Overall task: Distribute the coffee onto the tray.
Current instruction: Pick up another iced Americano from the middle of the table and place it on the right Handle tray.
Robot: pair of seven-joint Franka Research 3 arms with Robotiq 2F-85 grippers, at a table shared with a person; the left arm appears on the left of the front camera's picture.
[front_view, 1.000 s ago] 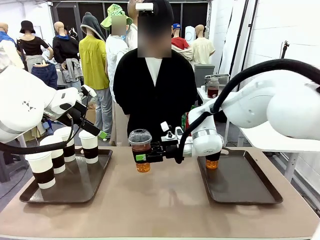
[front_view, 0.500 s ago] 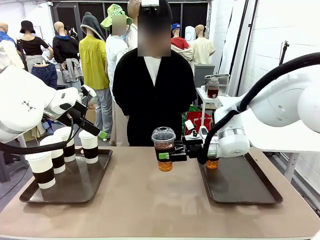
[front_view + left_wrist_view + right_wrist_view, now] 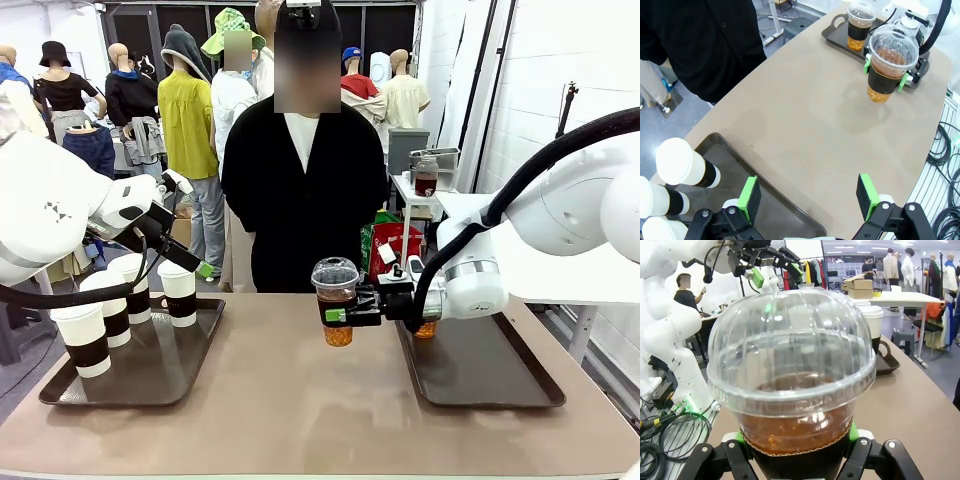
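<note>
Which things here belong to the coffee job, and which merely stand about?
Job:
- iced coffee cup held above the table in the right gripper
- second iced coffee on the right tray
- paper cups on the left tray
- left gripper, open

Standing about:
- red and green box behind the table
- bottle on the far stand

Right tray (image 3: 500,385) mostly free, seemingly.

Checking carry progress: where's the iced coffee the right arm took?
Front view: iced coffee held in the right gripper above mid-table, just left of the right tray.
</note>
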